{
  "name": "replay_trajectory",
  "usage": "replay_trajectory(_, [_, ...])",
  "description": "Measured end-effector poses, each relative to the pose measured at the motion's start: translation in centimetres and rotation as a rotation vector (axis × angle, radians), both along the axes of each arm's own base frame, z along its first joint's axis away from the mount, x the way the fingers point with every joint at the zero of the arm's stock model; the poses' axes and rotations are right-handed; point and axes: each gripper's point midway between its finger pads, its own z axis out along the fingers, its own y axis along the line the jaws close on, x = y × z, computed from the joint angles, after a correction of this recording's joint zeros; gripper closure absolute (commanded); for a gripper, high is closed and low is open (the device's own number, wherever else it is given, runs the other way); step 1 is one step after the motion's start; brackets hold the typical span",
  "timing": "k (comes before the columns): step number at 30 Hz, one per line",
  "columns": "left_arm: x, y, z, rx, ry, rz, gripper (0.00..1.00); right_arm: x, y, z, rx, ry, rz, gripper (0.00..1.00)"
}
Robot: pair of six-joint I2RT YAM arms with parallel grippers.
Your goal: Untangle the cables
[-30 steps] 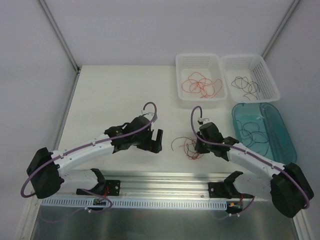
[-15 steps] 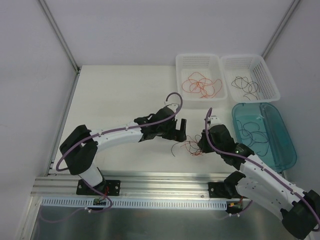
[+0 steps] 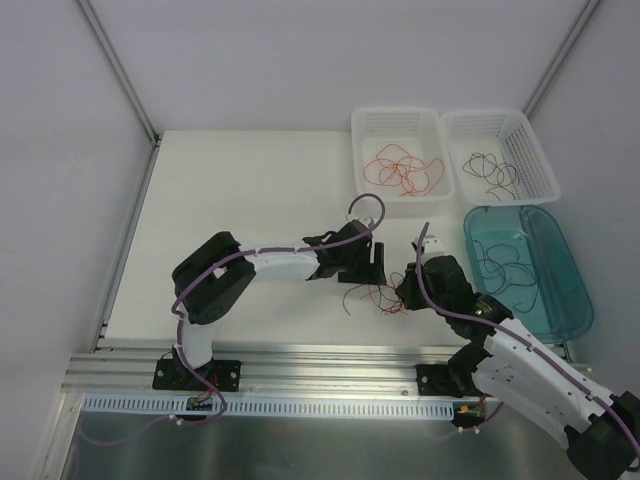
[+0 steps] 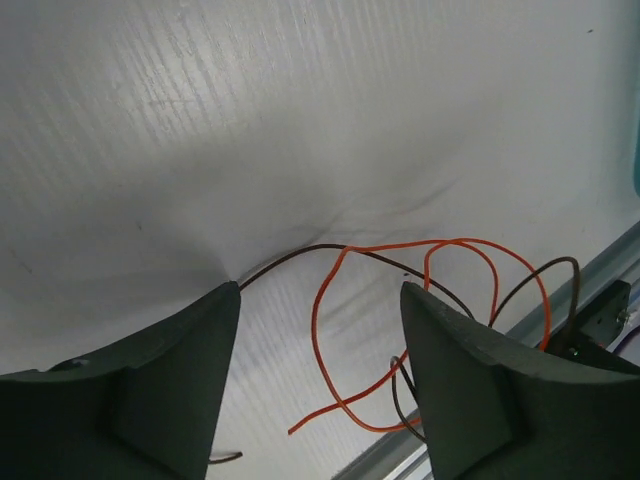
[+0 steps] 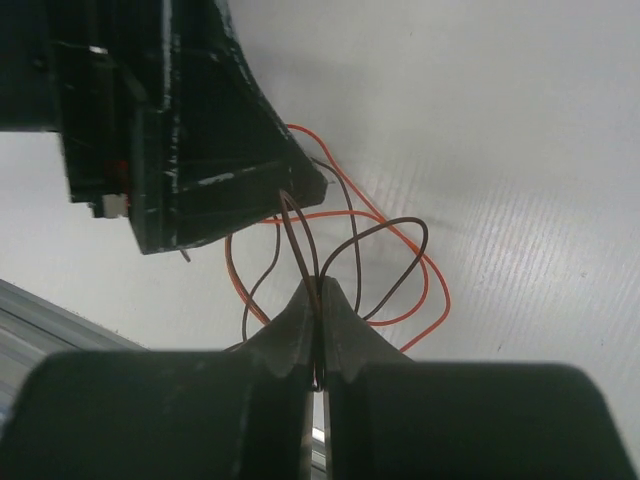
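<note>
a small tangle of hair-thin red-orange and dark brown wires point(image 3: 380, 296) lies on the white worktop point(image 3: 230, 190), near its front edge, between the two arms. the right gripper point(image 5: 320, 292) is pinched together on a dark brown strand point(image 5: 303, 245) of the tangle. the left gripper point(image 4: 320, 300) hangs low over the same tangle, its fingers apart and holding nothing.

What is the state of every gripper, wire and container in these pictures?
left gripper: open, above the wire pile
right gripper: shut on dark wire
wire pile: tangled, red and dark mixed
left basket: holds red wires
right basket: holds black wires
blue tray: holds dark strands
</note>
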Motion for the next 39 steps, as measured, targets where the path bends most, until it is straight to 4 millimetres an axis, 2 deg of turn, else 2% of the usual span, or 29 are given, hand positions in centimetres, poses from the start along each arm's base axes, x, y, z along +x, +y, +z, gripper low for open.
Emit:
replay_trajectory(1, [-0.3, -0.2, -0.5, 0.0, 0.015, -0.002, 0.44, 0.0, 0.0, 0.0, 0.003, -0.003, 0.001, 0.99])
replay_trajectory(2, [-0.5, -0.4, -1.0, -0.003, 0.033, -0.004, 0.62, 0.0, 0.1, 0.0, 0.006, -0.006, 0.003, 0.99])
replay_trajectory(6, [-1.2, -1.2, -1.7, -0.022, 0.072, -0.002, 1.0, -0.1, 0.2, 0.0, 0.01, -0.009, 0.009, 0.99])
replay_trajectory(10, [-0.9, -1.3, -1.6, -0.033, 0.055, 0.003, 1.0, -0.2, 0.1, 0.2, 0.01, -0.018, 0.008, 0.99])
replay_trajectory(12, [-0.6, -0.4, -1.6, -0.03, 0.035, 0.024, 1.0, -0.3, -0.3, 0.4, 0.005, -0.032, -0.003, 0.99])
replay_trajectory(15, [-0.2, 3.3, -1.9, 0.009, 0.018, 0.088, 1.0, -0.4, -1.3, 0.9, -0.008, -0.058, -0.03, 0.98])
replay_trajectory(19, [2.0, 10.7, -1.4, 0.037, -0.008, 0.253, 1.0, -0.6, -2.7, 1.7, -0.023, -0.095, -0.078, 0.97])
replay_trajectory(22, [2.5, 13.4, 1.4, -0.03, -0.059, 0.314, 1.0, -0.5, -2.4, 3.2, 0.017, -0.135, -0.077, 0.96])
replay_trajectory(24, [2.7, 14.8, 3.7, -0.073, -0.114, 0.348, 1.0, -0.4, -2.6, 4.0, 0.034, -0.157, -0.095, 0.92])
replay_trajectory(26, [3.3, 17.1, 5.3, -0.082, -0.169, 0.413, 1.0, -0.2, -3.2, 4.7, 0.034, -0.178, -0.128, 0.89])
replay_trajectory(27, [3.9, 18.8, 5.6, -0.061, -0.198, 0.461, 1.0, -0.1, -4.0, 4.9, 0.014, -0.186, -0.16, 0.89])
replay_trajectory(30, [4.9, 26.2, 5.2, 0.058, -0.254, 0.67, 1.0, -0.2, -6.0, 4.5, -0.049, -0.188, -0.233, 0.88])
replay_trajectory(32, [4.4, 30.4, 5.3, 0.13, -0.282, 0.779, 1.0, -0.4, -7.0, 3.9, -0.089, -0.174, -0.266, 0.88])
replay_trajectory(36, [3.3, 35.2, 7.9, 0.166, -0.376, 0.906, 1.0, -0.7, -8.2, 3.3, -0.14, -0.151, -0.306, 0.91])
replay_trajectory(39, [2.7, 36.6, 9.8, 0.163, -0.447, 0.933, 1.0, -0.6, -8.2, 3.1, -0.157, -0.135, -0.307, 0.93])
